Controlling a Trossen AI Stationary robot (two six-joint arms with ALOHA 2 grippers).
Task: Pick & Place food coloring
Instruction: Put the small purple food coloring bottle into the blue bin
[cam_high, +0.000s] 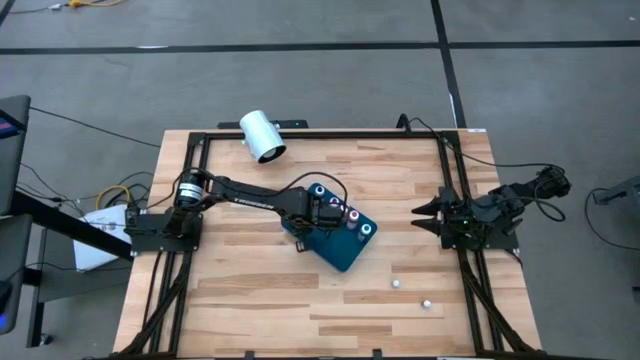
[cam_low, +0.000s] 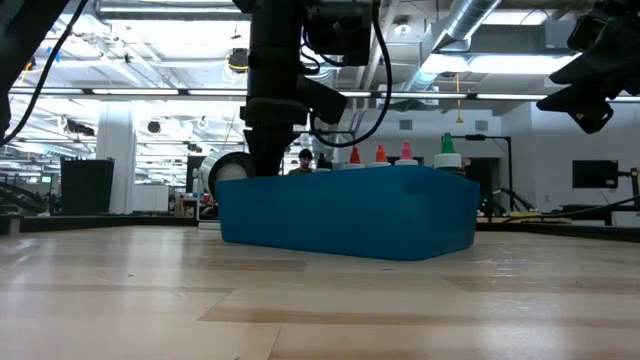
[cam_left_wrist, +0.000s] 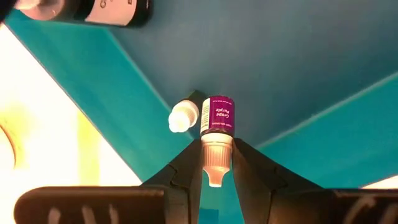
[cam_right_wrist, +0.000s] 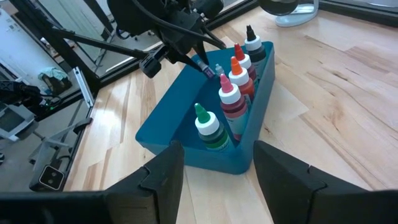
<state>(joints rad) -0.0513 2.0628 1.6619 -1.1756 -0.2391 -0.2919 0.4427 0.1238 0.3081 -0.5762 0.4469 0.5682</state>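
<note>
Lowering purple bottle (cam_left_wrist: 217, 134) into teal tray (cam_high: 340, 256), centre of high view. Left gripper (cam_left_wrist: 214, 167) pinching it by cap end, so go slow, set base flat beside other bottles (cam_right_wrist: 231, 93), then let go. Right gripper (cam_right_wrist: 214, 165) parked at right edge, jaws spread, empty.

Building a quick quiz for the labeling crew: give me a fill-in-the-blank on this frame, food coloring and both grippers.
1. The left gripper is shut on a bottle whose label is ____.
2. The bottles standing in the teal tray line one side; the one nearest the right wrist camera has a ____ cap.
3. The right gripper waits off the tray with its jaws ____.
4. The white cylinder lies ____ the tray.

Missing words: purple; green; open; outside
</note>
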